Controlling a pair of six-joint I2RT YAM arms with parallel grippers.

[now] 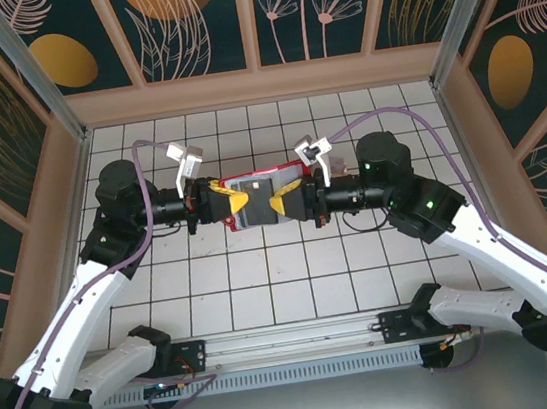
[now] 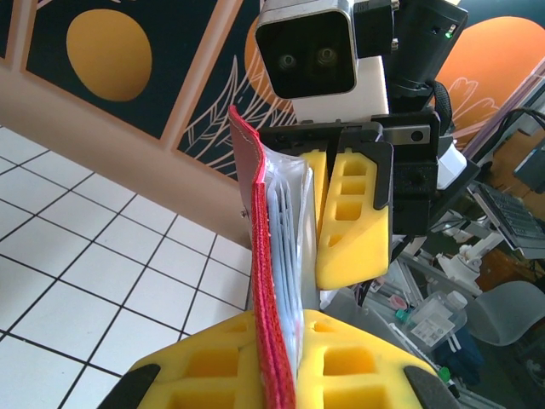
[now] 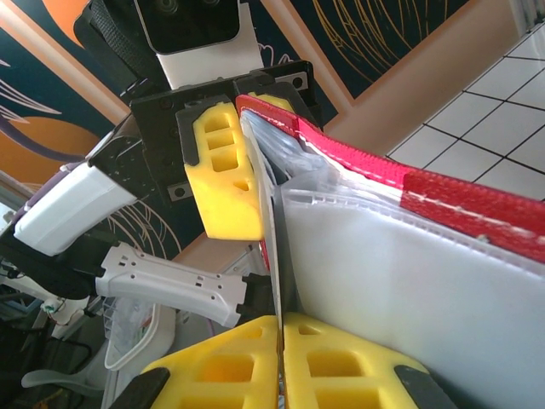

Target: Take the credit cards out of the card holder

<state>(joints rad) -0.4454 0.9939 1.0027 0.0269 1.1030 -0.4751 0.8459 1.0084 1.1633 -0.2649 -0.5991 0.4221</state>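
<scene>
- We see the card holder (image 1: 256, 189) stretched between the two grippers over the middle of the white, square-tiled table (image 1: 263, 276). It is held up in the air, with the fold opened.
- Its outer cover is red, thin and slightly grainy, with a line of stitching near the rim.
- Inside it are greyish, see-through plastic pockets (image 3: 409, 273), glossy and a little crumpled, stacked in thin leaves.
- The left gripper (image 2: 285, 358) has blocky yellow pads with square hollows. They are pressed together on the red cover and the leaves beside it.
- The right gripper (image 3: 281, 341) has the same yellow ribbed pads. They are closed tight on a thin grey edge among the card holder's pockets, and we cannot tell whether that edge is a card or only pocket film.
</scene>
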